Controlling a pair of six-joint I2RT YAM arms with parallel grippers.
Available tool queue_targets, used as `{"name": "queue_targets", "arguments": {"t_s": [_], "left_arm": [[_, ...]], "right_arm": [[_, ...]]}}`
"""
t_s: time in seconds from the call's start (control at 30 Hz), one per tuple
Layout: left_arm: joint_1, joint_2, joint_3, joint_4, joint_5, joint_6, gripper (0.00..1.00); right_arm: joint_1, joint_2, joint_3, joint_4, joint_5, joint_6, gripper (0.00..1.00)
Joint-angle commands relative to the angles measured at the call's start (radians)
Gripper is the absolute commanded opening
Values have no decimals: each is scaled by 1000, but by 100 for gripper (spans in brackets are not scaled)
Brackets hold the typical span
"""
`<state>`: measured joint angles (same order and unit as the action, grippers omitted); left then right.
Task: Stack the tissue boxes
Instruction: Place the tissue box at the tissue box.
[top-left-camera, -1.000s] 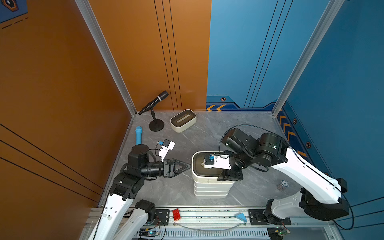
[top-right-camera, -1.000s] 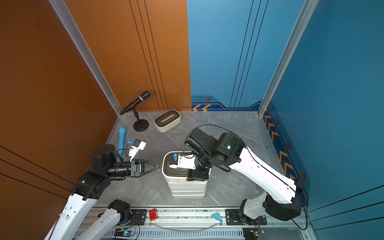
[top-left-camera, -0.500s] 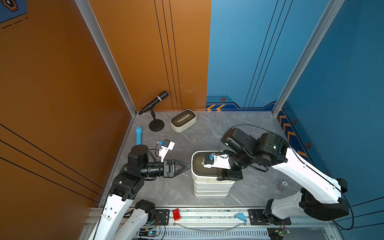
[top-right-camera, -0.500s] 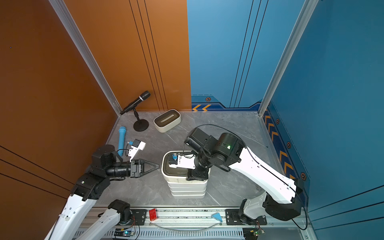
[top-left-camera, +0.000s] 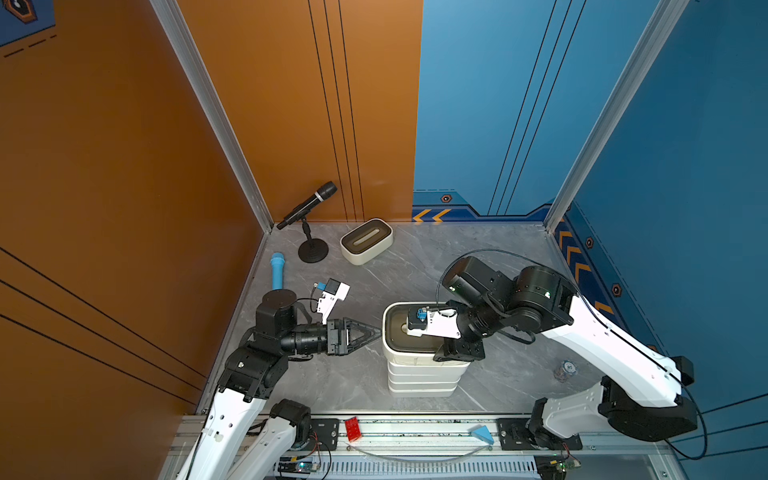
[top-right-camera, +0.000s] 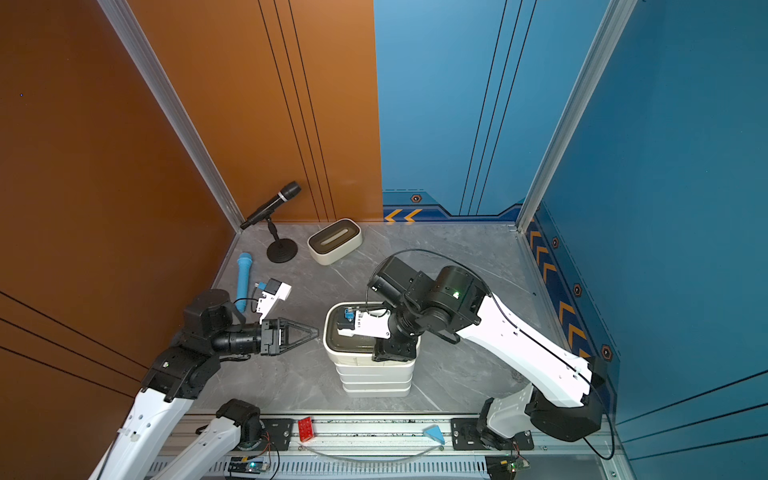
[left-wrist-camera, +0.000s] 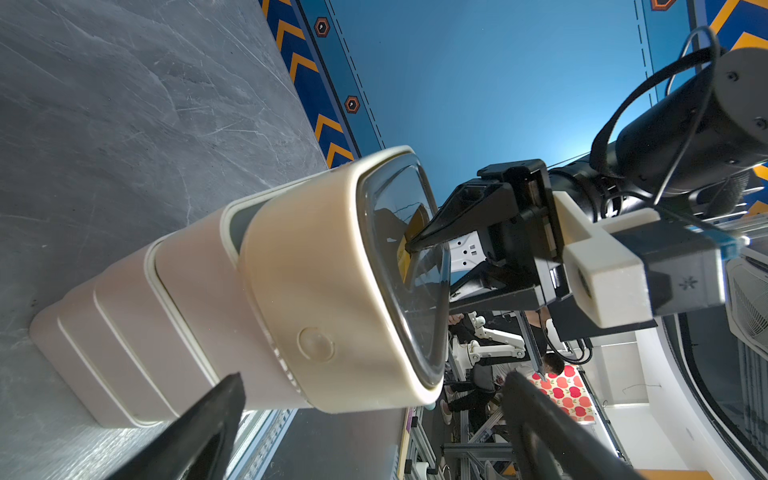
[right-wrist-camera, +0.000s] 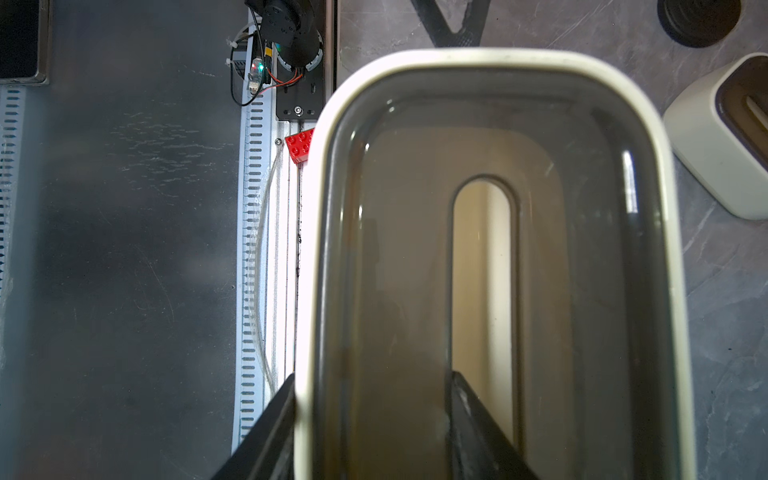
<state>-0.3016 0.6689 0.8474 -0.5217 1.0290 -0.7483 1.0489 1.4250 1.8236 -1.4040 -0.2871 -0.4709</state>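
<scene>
— What is the room like?
— A grey marble-pattern table (top-left-camera: 415, 270), with an orange wall (top-left-camera: 124, 166) at the left of the frame and a blue wall (top-left-camera: 498, 104) at the right. In both top views a stack of tissue boxes (top-left-camera: 424, 376) stands in the lower middle.
— And the top box?
— The top box (top-left-camera: 398, 336) has a dark brown lid. The right gripper (right-wrist-camera: 370, 419) is clamped on its long wall, with one finger (right-wrist-camera: 272, 436) outside and the other in the lid slot. It seems a little askew on the box below, but I cannot say if it rests fully.
— The left arm?
— The left gripper (top-left-camera: 376, 333) has its fingers wide apart, just beside the short end of the top box. A single box (top-left-camera: 366, 242) lies well apart in the upper left of the table, near a black microphone (top-left-camera: 307, 204).
</scene>
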Motion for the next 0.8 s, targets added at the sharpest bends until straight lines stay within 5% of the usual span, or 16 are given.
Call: {"name": "queue_targets", "arguments": {"t_s": [0.0,0.77], "left_arm": [[-7,-5,4,-6,0,26,98],[-7,0,22,-6,3,26,98]], "right_arm": [[8,2,-4,25,2,14,46],[13,-17,6,23,22,12,63]]}}
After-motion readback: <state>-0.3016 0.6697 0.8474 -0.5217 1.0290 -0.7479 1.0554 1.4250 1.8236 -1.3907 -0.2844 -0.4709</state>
